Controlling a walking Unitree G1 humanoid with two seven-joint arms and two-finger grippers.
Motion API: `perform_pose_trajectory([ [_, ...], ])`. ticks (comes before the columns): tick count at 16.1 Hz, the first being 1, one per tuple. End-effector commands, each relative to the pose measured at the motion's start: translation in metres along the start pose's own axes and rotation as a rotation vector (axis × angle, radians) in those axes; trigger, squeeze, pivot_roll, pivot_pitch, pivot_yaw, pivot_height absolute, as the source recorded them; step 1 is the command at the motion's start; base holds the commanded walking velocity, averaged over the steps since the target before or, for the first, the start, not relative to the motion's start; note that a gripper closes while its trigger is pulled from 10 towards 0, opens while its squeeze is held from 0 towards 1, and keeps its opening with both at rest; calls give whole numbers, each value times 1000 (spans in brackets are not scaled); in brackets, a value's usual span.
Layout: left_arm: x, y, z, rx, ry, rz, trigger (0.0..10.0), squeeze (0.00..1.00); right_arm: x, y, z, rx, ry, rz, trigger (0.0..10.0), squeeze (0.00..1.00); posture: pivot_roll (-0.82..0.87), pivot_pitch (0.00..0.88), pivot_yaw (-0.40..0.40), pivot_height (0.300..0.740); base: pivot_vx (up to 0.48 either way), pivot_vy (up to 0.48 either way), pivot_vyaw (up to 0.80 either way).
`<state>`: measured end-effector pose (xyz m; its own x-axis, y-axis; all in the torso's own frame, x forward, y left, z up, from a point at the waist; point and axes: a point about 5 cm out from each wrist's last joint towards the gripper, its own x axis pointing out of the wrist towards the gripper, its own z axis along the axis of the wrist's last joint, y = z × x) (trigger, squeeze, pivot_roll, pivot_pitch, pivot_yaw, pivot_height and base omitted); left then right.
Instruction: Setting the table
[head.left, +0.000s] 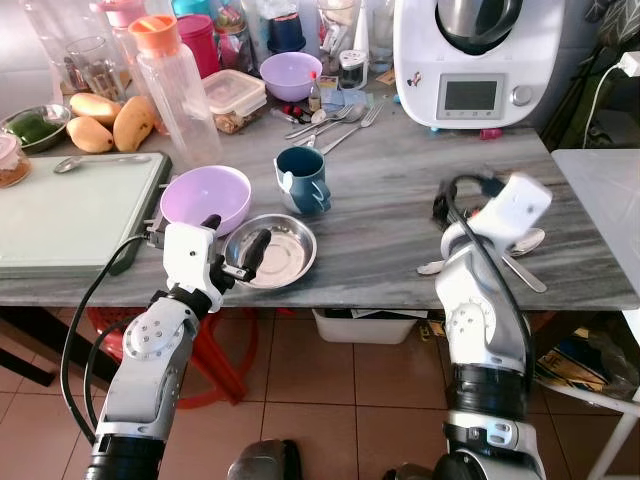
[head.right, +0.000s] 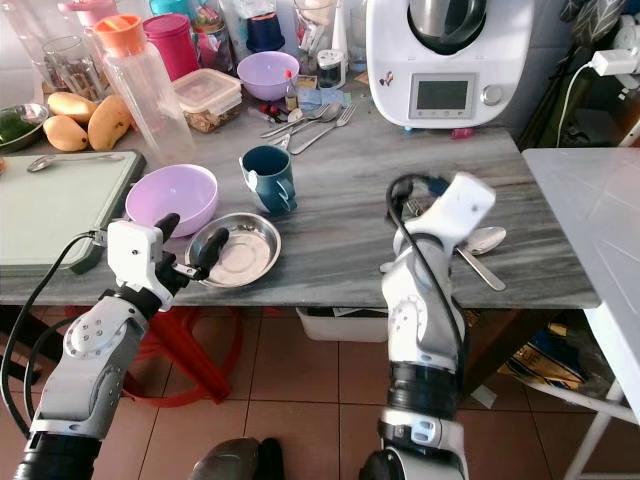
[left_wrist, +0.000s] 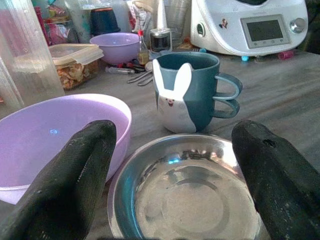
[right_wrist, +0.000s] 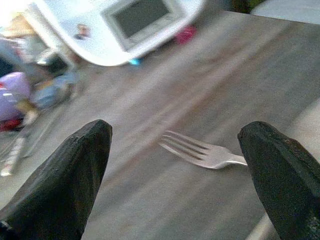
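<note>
Fork (right_wrist: 202, 152) lay flat on the surface (head.left: 400, 200) straight ahead of the right gripper (right_wrist: 180, 165), tines pointing left, between its 2 wide-spread fingers. Only the wrist view showed this. The left gripper (head.left: 232, 243), also wide, hovered by the steel plate (head.left: 275, 255).

- Counter (head.left: 400, 210): grey streaked stone, smooth and matt.
- Near dish (head.left: 272, 252): polished metal, mirror-bright.
- Bowl (head.left: 205, 197): lilac plastic, soft sheen.
- Mug (head.left: 301, 180): glazed teal ceramic.
- Fork (right_wrist: 200, 150): shiny metal.
- Far right appliance (head.left: 478, 60): glossy white plastic.
</note>
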<state>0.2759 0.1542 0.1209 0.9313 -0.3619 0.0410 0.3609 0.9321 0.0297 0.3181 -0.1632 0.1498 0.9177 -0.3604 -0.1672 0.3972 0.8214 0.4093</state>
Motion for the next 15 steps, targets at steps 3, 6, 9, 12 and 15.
perform_pose_trajectory([
  [3, -1, -1, -3, -4, 6, -7, 10000, 0, -6, -22, -20, 92, 105, -132, 10000, 0, 8, 0, 80, 740, 0, 0, 0],
  [6, 1, -3, -4, -12, 6, -19, 10000, 0, -1, -32, -33, 117, 182, -193, 10000, 0, 2, 0, 84, 740, 0, 0, 0],
  [9, 2, -4, -4, -16, 13, -34, 10000, 0, 8, -22, -37, 166, 272, -121, 10000, 0, 5, 0, 87, 740, 0, 0, 0],
  [12, -1, -7, -6, -22, 29, -53, 10000, 0, 18, -12, -31, 136, 311, -19, 10000, 0, 7, 3, 90, 740, 0, 0, 0],
  [15, 0, -8, -7, -22, 34, -62, 10000, 0, 26, -16, -28, 36, 321, -16, 10000, 0, 8, 3, 89, 740, 0, 0, 0],
])
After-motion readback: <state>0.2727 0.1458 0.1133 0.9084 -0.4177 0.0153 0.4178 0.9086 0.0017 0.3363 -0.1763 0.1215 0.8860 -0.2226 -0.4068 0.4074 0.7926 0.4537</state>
